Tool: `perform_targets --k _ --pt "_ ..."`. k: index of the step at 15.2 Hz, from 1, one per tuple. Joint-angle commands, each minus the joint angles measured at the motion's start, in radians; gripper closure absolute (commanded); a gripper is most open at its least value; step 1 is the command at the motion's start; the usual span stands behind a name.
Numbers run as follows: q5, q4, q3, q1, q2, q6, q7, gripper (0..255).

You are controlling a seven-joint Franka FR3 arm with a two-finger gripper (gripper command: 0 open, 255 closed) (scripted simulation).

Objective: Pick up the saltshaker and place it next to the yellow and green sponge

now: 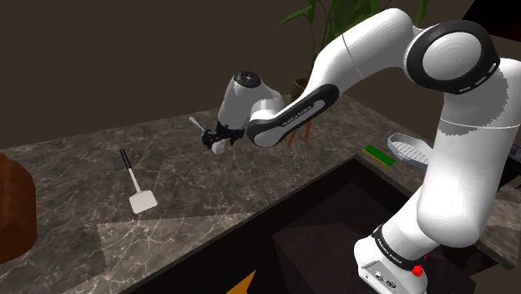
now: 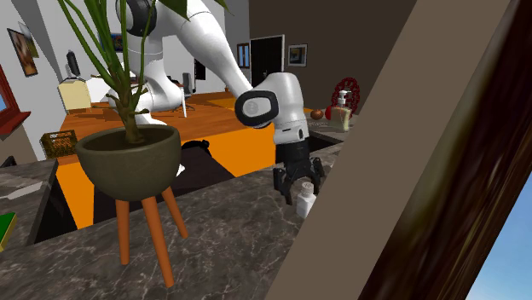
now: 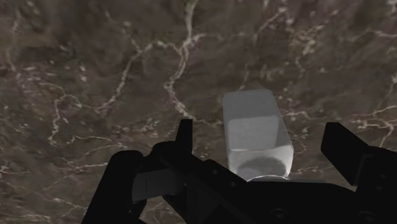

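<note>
The saltshaker (image 3: pixel 254 137) is a small pale, squarish shaker standing on the dark marbled counter (image 3: pixel 95 70). My gripper (image 3: pixel 264 137) is open just above it, one finger on each side and a gap at both, so the fingers (image 3: pixel 184 137) do not touch it. In the shoulder view the gripper (image 1: pixel 219 139) hangs over the shaker (image 1: pixel 220 149) at the back middle of the counter. The second exterior view shows the shaker (image 2: pixel 304 203) right below the gripper (image 2: pixel 297 181). The yellow and green sponge (image 1: pixel 380 155) lies far off at the shoulder view's right, beside the sink.
A white spatula with a black handle (image 1: pixel 138 190) lies on the counter (image 1: pixel 75 167) left of the gripper. A grey dish (image 1: pixel 409 150) sits by the sponge. A potted plant on orange legs (image 2: pixel 128 162) stands close by. The dark sink basin (image 1: pixel 334 225) opens below the arm.
</note>
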Motion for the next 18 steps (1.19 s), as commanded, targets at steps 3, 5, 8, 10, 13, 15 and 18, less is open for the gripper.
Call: perform_targets --k 3,5,8,10,13,15,18 --pt "-0.014 0.009 -0.011 0.007 0.019 0.01 0.01 0" --pt "-0.014 0.009 -0.011 0.007 0.019 0.01 0.01 0" --pt "-0.014 0.009 -0.01 0.006 0.019 0.01 0.01 0" --pt "-0.014 0.009 -0.01 0.006 0.019 0.01 0.01 255" --pt "-0.014 0.009 -0.01 0.006 0.019 0.01 0.01 255" --pt "-0.014 0.009 -0.01 0.006 0.019 0.01 0.01 255" --pt "-0.014 0.009 -0.011 0.007 0.019 0.01 0.01 255"
